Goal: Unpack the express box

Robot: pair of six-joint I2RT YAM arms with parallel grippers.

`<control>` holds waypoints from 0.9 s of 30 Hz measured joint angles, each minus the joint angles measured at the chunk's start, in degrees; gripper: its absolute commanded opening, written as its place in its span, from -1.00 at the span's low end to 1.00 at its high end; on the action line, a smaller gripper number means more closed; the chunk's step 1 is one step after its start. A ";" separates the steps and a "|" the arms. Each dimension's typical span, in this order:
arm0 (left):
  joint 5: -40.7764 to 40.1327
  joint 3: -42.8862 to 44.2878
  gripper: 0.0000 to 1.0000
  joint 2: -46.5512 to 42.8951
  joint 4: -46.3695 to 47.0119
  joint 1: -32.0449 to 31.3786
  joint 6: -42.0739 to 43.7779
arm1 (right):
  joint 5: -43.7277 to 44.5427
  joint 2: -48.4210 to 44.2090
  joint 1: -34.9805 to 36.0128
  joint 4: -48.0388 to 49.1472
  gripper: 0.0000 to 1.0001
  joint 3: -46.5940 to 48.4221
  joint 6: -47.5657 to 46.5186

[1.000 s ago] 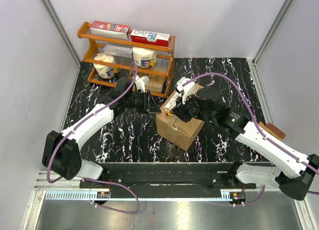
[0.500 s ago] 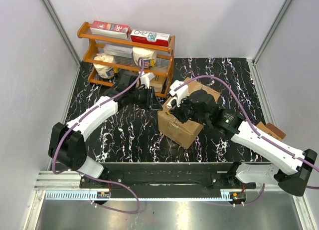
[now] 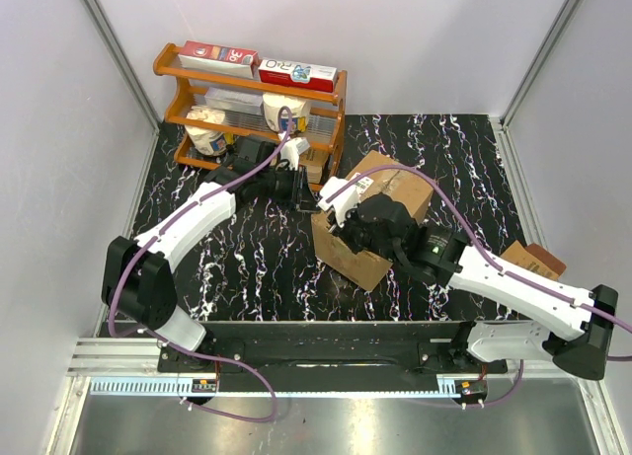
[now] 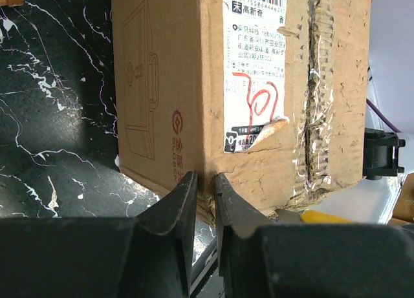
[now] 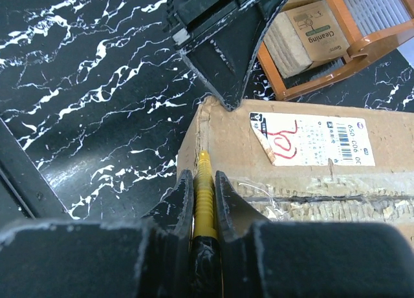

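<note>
The express box, a brown carton with a white label and torn clear tape, lies mid-table. It fills the left wrist view. It also shows in the right wrist view. My left gripper is nearly shut. Its tips pinch the box's far-left corner, as the right wrist view also shows. My right gripper is over the box's left end. It is shut on a yellow cutter, whose tip rests at the box's top edge, near the taped seam.
An orange wooden rack stands at the back left. It holds flat red-and-white boxes, white tubs and small tan cartons. A small brown carton lies at the right. Grey walls enclose the black marbled table.
My right gripper with the cutter has stayed about where it was over the box. My left gripper has stayed at the box's corner.
</note>
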 measured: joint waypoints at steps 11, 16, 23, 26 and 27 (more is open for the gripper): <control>0.11 0.09 -1.00 0.02 -0.02 0.15 1.11 | 2.71 -1.73 1.44 3.17 -1.00 -3.74 -1.84; 0.26 0.13 -1.00 0.02 0.04 0.02 1.09 | 2.73 -4.00 1.53 2.40 -1.00 -5.22 -1.18; 0.39 0.33 -1.00 0.07 0.07 -0.22 1.09 | 2.78 -7.69 1.51 0.98 -1.00 -6.86 1.14; 0.35 0.33 -1.00 0.07 0.09 -0.24 1.11 | 3.04 -8.68 1.51 0.52 -1.00 -6.97 2.12; 0.17 0.33 -1.00 0.07 0.07 -0.22 1.14 | 3.13 -8.98 1.51 -0.02 -1.00 -6.97 2.32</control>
